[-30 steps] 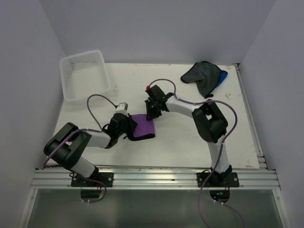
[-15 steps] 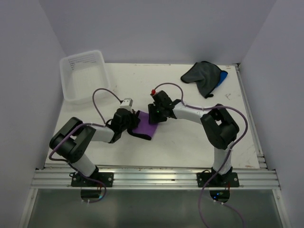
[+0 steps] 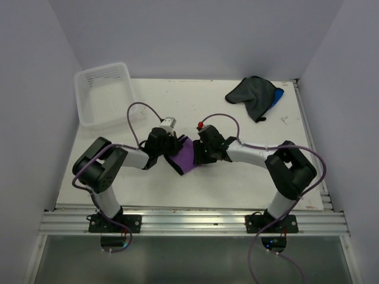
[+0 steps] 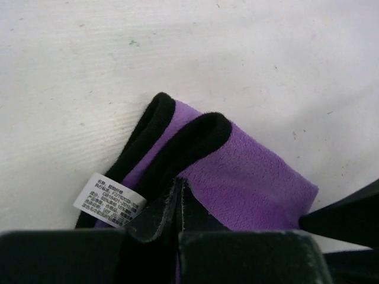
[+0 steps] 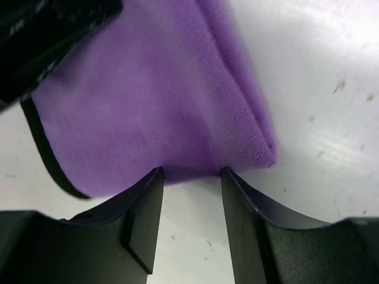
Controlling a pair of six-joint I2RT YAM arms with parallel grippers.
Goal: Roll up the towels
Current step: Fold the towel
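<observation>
While left claw (image 4: 180,198) stays pinching purple towel (image 4: 249,177) | right claw (image 5: 190,174) has spread | towel moved right

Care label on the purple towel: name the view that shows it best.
Left wrist view: the care label sits unobstructed at the black-trimmed edge of the purple towel, print too small to read. The top view shows the towel but no label; the right wrist view shows only purple cloth.

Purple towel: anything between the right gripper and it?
Nothing visible. The right gripper is open, fingertips at the edge of the purple towel. The left gripper is shut on the towel's black-trimmed side, off to one side of that gap.
</observation>
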